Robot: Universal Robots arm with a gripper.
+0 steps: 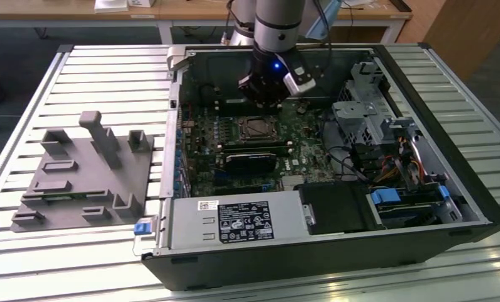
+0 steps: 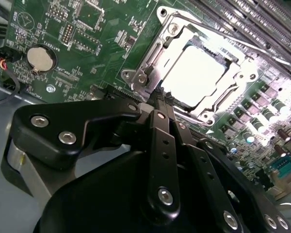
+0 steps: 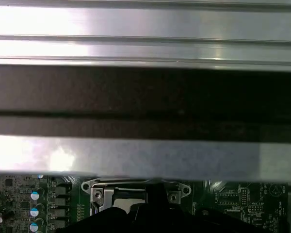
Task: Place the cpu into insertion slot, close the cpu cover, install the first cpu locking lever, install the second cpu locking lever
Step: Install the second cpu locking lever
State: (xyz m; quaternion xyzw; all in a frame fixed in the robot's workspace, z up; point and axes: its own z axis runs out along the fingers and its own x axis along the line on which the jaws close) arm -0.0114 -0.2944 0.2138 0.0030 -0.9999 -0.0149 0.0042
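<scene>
Black jaws [image 2: 161, 99] (pressed together, holding nothing) sit at the cpu cover's [image 2: 150, 58] edge, cpu [image 2: 196, 77] just beyond.

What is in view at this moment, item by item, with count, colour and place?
computer case: one, black, open, on the slatted metal table.
motherboard: one, green, inside the case.
cpu: one, silver-grey, seated in the insertion slot.
cpu cover: one, silver frame, closed around the cpu.
coin battery: one, silver, on the motherboard.
power supply: one, grey, labelled, at the case's near edge.
fixture block: one, grey, on the table at the exterior view's left.
gripper: one, black, tips at the cover's edge.
</scene>
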